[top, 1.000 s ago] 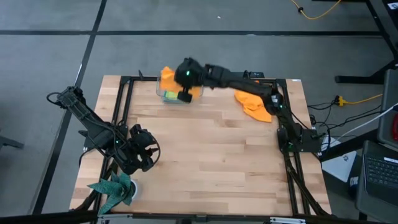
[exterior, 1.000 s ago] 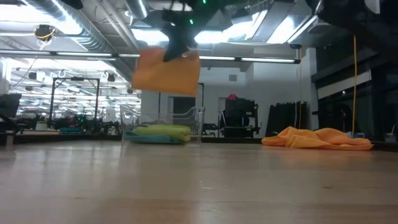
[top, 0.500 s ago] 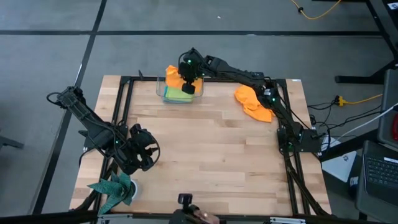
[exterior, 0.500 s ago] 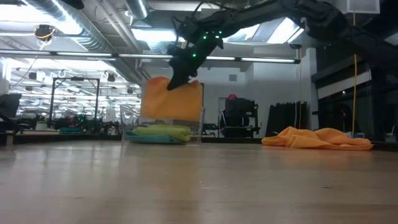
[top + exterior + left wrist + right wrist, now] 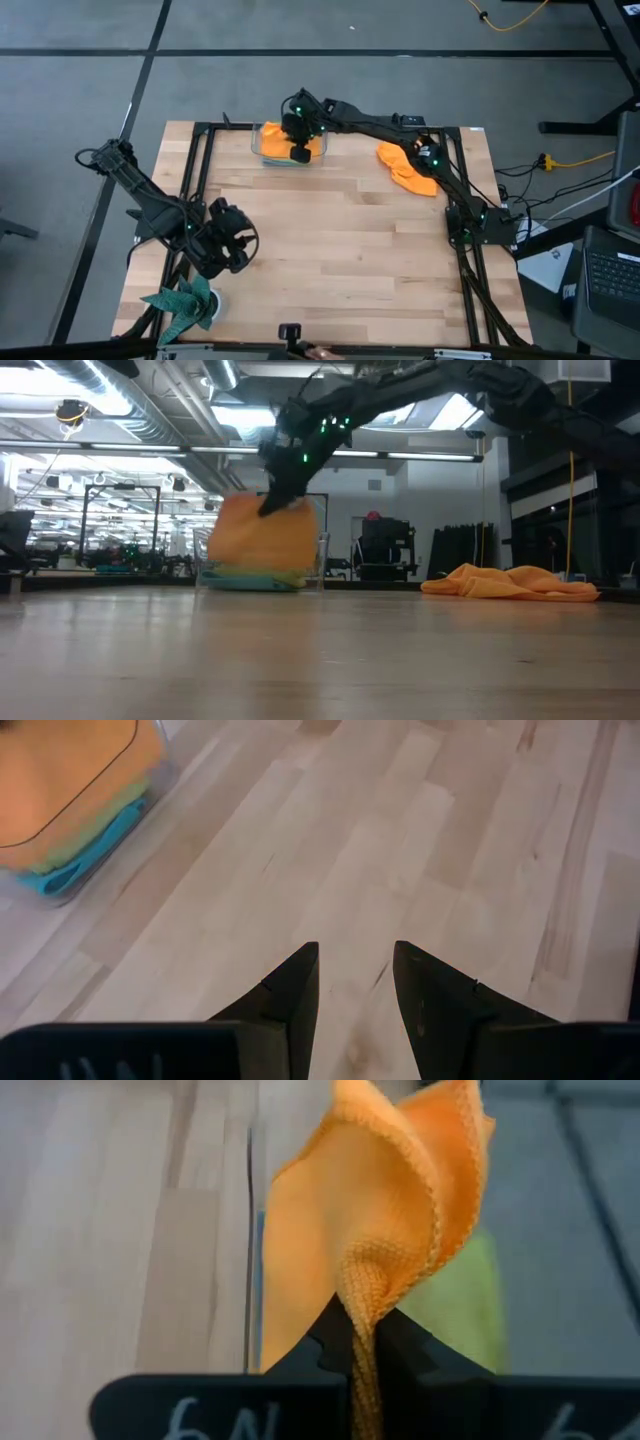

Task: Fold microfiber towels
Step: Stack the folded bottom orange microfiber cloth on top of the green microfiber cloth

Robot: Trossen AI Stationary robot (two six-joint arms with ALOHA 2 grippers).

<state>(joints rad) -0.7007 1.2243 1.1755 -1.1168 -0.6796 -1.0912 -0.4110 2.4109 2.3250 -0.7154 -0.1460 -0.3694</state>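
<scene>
My right gripper (image 5: 296, 138) is shut on a folded orange towel (image 5: 262, 535) over a clear bin (image 5: 268, 152) at the table's far edge. The bin holds a lime-green towel (image 5: 470, 1295) lying on a turquoise-blue one (image 5: 250, 582). The bin and its stack also show in the left wrist view (image 5: 70, 805). A second orange towel (image 5: 408, 166) lies crumpled on the table at the far right. My left gripper (image 5: 226, 246) is open and empty over the near left of the table. My right gripper pinches a bunched fold of the orange towel (image 5: 364, 1295) between its two fingers, several layers together. The fingers come from above, slanting down. The towel hangs below them (image 5: 275, 508), and its lower part (image 5: 255, 565) rests on the stack in the bin.
A green-leaved plant in a white pot stands at the table's near left corner. A black frame (image 5: 205, 150) runs along the table's edges. Bare wood (image 5: 350, 240) fills the middle of the table.
My right gripper has gone down toward the bin with the orange towel. The towel hung clear above the bin a second ago; now its lower part has come down onto the green and blue stack.
</scene>
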